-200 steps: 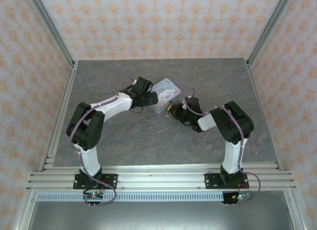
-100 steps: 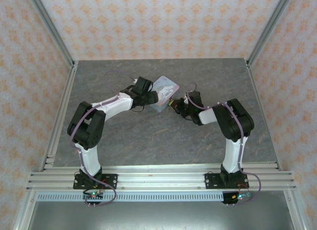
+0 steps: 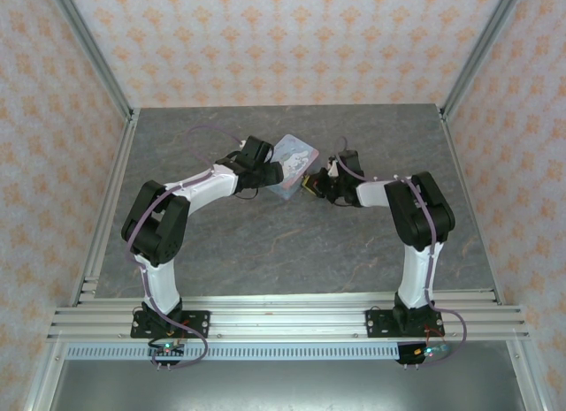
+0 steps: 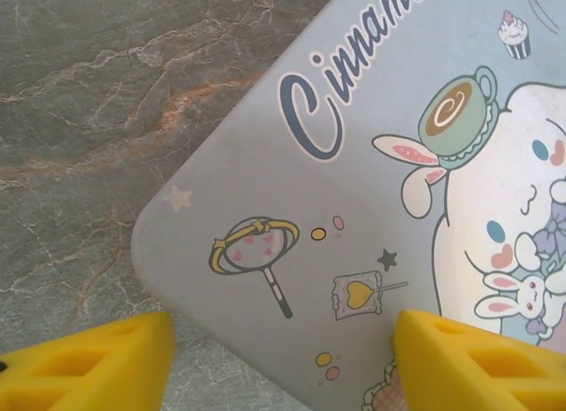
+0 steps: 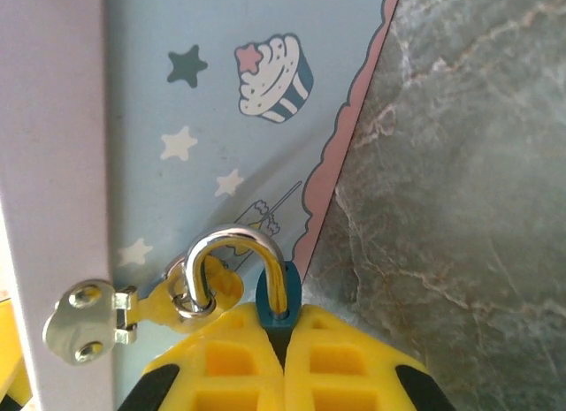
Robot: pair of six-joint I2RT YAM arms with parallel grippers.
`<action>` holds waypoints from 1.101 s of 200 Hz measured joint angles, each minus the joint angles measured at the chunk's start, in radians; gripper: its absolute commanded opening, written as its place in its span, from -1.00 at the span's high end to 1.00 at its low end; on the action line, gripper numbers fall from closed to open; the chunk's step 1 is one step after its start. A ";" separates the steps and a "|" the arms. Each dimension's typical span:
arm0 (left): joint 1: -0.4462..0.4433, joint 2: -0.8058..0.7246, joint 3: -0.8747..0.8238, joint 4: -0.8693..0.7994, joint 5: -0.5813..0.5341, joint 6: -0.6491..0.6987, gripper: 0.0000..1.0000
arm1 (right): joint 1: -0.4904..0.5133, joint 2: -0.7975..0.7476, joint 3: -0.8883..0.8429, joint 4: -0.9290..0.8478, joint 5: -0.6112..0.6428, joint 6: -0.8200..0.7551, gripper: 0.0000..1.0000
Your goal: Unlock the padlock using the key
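Observation:
The padlock (image 5: 279,303) is a tiny teal body with a silver shackle (image 5: 232,245). The shackle loops through a ring on the metal hasp (image 5: 85,323) of the pale blue cartoon tin (image 4: 354,208). My right gripper (image 5: 283,330) is shut on the padlock body, at the tin's right side (image 3: 311,183). My left gripper (image 4: 283,358) straddles a corner of the tin. One yellow finger (image 4: 88,358) sits against the tin's edge and the other (image 4: 478,358) lies over the lid. In the top view my left gripper (image 3: 271,174) is at the tin's (image 3: 296,153) left. The key is out of view.
The grey marble table (image 3: 265,252) stretches open in front of both arms. Metal frame posts (image 3: 88,66) and patterned walls close in the sides and back. An aluminium rail (image 3: 283,318) carries the arm bases at the near edge.
My right arm has swung farther back. The tin has shifted slightly away and turned. The left jaws have narrowed onto its corner.

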 measured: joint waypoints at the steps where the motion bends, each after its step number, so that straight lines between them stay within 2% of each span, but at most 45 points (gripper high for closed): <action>1: 0.000 0.000 0.000 0.000 0.000 0.000 -0.31 | 0.000 0.001 0.006 -0.008 0.000 -0.005 1.00; 66: 0.000 0.004 0.005 -0.001 0.003 0.019 -0.30 | -0.005 0.014 0.209 -0.412 0.036 -0.256 1.00; 117: 0.000 0.007 0.011 -0.006 0.008 0.023 -0.29 | -0.005 0.014 0.229 -0.455 0.050 -0.294 1.00; 143: 0.000 0.009 0.015 -0.012 0.009 0.023 -0.28 | -0.005 0.014 0.190 -0.382 0.036 -0.245 1.00; 196: 0.003 0.013 0.016 -0.011 0.008 0.022 -0.26 | -0.021 0.051 0.046 0.000 -0.080 0.007 1.00; 220: 0.010 0.013 0.017 -0.008 0.001 0.022 -0.25 | -0.023 0.072 0.041 0.080 -0.100 0.072 1.00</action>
